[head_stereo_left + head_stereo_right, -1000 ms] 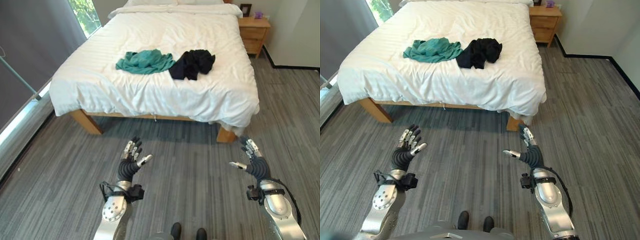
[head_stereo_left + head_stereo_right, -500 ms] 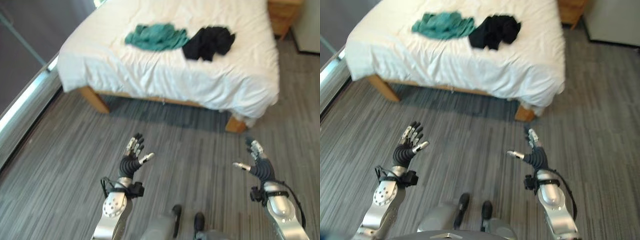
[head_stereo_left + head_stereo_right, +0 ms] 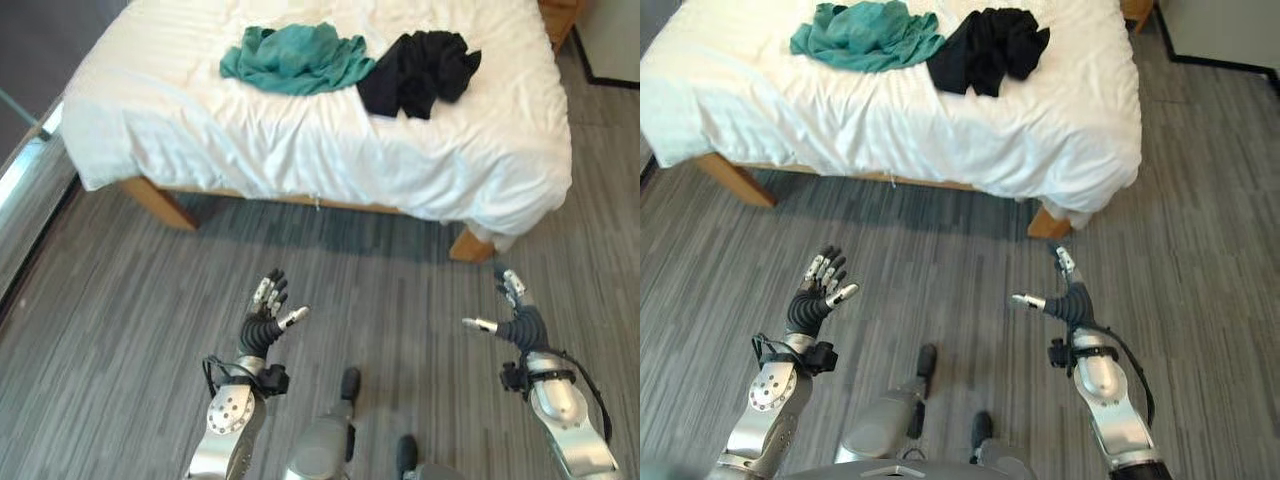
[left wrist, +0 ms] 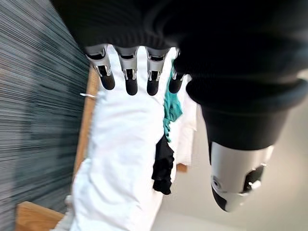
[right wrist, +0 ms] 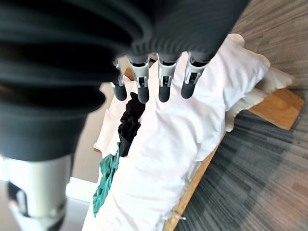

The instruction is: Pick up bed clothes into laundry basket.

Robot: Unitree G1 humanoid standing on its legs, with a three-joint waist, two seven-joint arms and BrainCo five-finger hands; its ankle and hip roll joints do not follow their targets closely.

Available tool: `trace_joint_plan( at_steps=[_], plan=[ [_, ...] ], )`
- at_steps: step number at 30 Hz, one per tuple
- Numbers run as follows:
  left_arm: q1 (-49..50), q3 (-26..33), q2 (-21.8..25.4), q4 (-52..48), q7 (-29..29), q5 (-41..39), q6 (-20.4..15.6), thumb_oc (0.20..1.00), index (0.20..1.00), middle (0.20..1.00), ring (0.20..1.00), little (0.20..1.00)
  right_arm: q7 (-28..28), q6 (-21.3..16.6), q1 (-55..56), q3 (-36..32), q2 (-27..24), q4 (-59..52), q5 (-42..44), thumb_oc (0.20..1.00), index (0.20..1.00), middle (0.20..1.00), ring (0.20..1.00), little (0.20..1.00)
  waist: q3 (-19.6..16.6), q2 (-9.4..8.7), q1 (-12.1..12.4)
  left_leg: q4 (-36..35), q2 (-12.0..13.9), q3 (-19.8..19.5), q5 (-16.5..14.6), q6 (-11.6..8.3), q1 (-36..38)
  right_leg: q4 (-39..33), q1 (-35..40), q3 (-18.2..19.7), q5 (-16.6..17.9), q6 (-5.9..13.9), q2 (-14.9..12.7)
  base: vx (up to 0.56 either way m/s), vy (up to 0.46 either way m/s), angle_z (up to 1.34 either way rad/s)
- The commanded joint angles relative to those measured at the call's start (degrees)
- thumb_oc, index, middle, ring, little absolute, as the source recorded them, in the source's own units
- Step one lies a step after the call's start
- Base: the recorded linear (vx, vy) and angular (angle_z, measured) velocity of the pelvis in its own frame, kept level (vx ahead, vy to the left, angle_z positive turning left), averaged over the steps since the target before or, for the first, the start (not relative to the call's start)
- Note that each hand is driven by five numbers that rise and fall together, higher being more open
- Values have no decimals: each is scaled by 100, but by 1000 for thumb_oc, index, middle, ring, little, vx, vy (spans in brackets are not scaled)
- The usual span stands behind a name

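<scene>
Bed (image 3: 300,150) nearer than before, crumpled teal garment (image 3: 293,58), black garment (image 3: 420,70)

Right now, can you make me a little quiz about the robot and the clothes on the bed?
1. True or false: the green clothes are already in the left hand.
2. Which pile lies nearer the robot's right side? A) the black clothes B) the green clothes
3. Fill in: both piles lie on the white ____.

Key:
1. False. Both the left hand and the right hand are open and empty, above the floor.
2. A
3. bed
</scene>
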Motion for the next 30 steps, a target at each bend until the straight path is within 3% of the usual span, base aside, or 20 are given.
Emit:
trace_joint_plan(
  at_steps=[1,3,5,6,7,9,11,13,16,18,19,20,21,22,23,25,26,27,29,30],
  plan=[
    [-50,83,617,-486,82,589,-232,1000,1000,1000,1000,1000,-322,-216,-692,-314,-40,-384,-742,1000,1000,1000,1000,1000,-195,-75,-106,-148,298,-389,-611,-106,423,680,21,-578,2000,172,185,372,197,34],
    [-141,42,630,-456,86,582,-244,1000,1000,1000,1000,1000,-424,-185,-794,-407,-113,-446,-876,1000,1000,1000,1000,1000,-148,-26,-209,-148,307,-452,-676,-115,522,705,-236,-793,1852,112,83,290,114,50],
    [-216,-18,609,-410,102,541,-243,1000,1000,1000,1000,1000,-595,-148,-996,-542,-217,-492,-963,1000,1000,1000,1000,1000,-91,-15,-306,-148,284,-537,-797,-143,730,48,-515,-963,1542,-55,129,412,63,26],
    [-230,-36,589,-381,100,535,-236,1000,1000,1000,1000,1000,-709,-114,-1075,-608,-264,-489,-1009,1000,1000,1000,1000,1000,-95,-48,-347,-148,246,-582,-885,-177,819,-577,-503,-980,1350,-165,216,605,-37,45],
    [-228,-31,567,-333,53,523,-234,1000,1000,1000,1000,1000,-932,-1,-1169,-787,-379,-475,-1276,1000,1000,1000,1000,1000,-142,-150,-402,-148,200,-709,-1089,-276,1012,-2182,-382,-1034,1261,-274,280,468,-47,62],
    [-239,-17,557,-282,61,504,-243,1000,1000,1000,1000,1000,-1136,81,-1252,-883,-497,-402,-1518,1000,1000,1000,1000,1000,-154,-215,-404,-148,163,-768,-1186,-316,1122,-2672,-482,-1044,1367,-253,262,409,-62,85],
    [-268,26,565,-217,99,518,-268,1000,1000,1000,1000,1000,-1520,336,-1488,-1018,-752,-253,-2047,1000,1000,1000,1000,1000,-214,-262,-346,-148,253,-851,-1458,-415,1413,-3451,-553,-1398,1724,-155,212,524,-90,87],
    [-283,53,564,-199,119,524,-278,1000,1000,1000,1000,1000,-1630,436,-1559,-1049,-836,-205,-2254,1000,1000,1000,1000,1000,-226,-277,-326,-148,292,-886,-1581,-424,1588,-3501,-505,-1514,1786,-158,216,375,-79,49],
    [-64,118,394,-226,147,606,-283,1000,1000,1000,1000,1000,-1738,631,-1455,-1136,-812,-94,-2533,1000,1000,1000,1000,1000,-424,-313,-334,-25,335,-967,-1916,-418,2038,-3615,-136,-1416,1842,-356,259,533,-99,20],
    [-40,137,294,-228,228,503,-280,1000,1000,1000,1000,1000,-1842,748,-1461,-1098,-808,80,-2648,1000,1000,1000,1000,1000,-492,-162,-355,921,408,-842,-1742,-748,1876,-3656,170,-1469,1779,-476,308,462,-83,28],
    [63,174,260,-373,205,440,-277,1000,1000,1000,1000,1000,-1906,785,-1533,-1057,-802,57,-2716,1000,1000,1000,1000,1000,-353,-87,-239,2439,447,-632,-1196,-1113,1250,-3686,539,-1464,1590,-629,351,218,-59,21],
    [58,177,264,-380,204,440,-272,1000,1000,1000,1000,1000,-1907,785,-1541,-1061,-798,59,-2717,1000,1000,1000,1000,1000,-354,-113,-254,2510,411,-646,-1184,-1108,1172,-3686,503,-1475,1619,-628,317,205,-93,4],
    [75,226,254,-452,258,417,-308,1000,1000,1000,1000,1000,-1969,752,-1594,-1027,-773,22,-2721,1000,1000,1000,1000,1000,-224,-98,-136,3369,402,-653,-845,-1202,726,-3686,649,-1417,1516,-759,361,30,-39,9],
    [67,227,259,-457,259,417,-305,1000,1000,1000,1000,1000,-1972,751,-1604,-1031,-770,26,-2721,1000,1000,1000,1000,1000,-223,-117,-148,3426,375,-662,-826,-1198,657,-3686,615,-1428,1543,-760,336,112,-153,-21],
    [107,215,244,-511,268,352,-319,1000,1000,1000,1000,1000,-2081,757,-1738,-976,-773,78,-2720,1000,1000,1000,1000,1000,26,-251,29,4515,314,-461,-805,-1046,-117,-3686,805,-1352,1404,-857,272,104,-136,-29],
    [129,180,220,-503,271,225,-276,1000,1000,1000,1000,1000,-2119,765,-1846,-844,-779,174,-2682,1000,1000,1000,1000,1000,116,-286,163,4139,518,-246,-1093,-847,-474,-3686,959,-1298,1304,-837,235,283,-73,-23],
    [175,141,184,-471,226,164,-227,1000,1000,1000,1000,1000,-2042,847,-1903,-656,-781,298,-2773,1000,1000,1000,1000,1000,127,-299,273,3123,552,-192,-1248,-737,-498,-3686,1083,-1281,1164,-767,192,273,27,-8],
    [175,143,185,-471,225,164,-227,1000,1000,1000,1000,1000,-2043,847,-1906,-654,-780,300,-2773,1000,1000,1000,1000,1000,130,-312,274,3092,540,-184,-1228,-735,-482,-3686,1083,-1277,1165,-765,178,306,82,-5],
    [257,101,150,-454,219,145,-230,1000,1000,1000,1000,1000,-1925,880,-2035,-352,-832,594,-2858,1000,1000,1000,1000,1000,29,-196,417,1674,419,-539,-1116,-730,-291,-3686,1195,-1120,1037,-685,278,294,166,-11],
    [311,84,134,-432,217,135,-240,1000,1000,1000,1000,1000,-1908,908,-2174,-196,-896,819,-2907,1000,1000,1000,1000,1000,-20,-146,485,950,416,-762,-810,-737,-136,-3686,1260,-1050,1010,-675,305,328,196,-44]
  ],
)
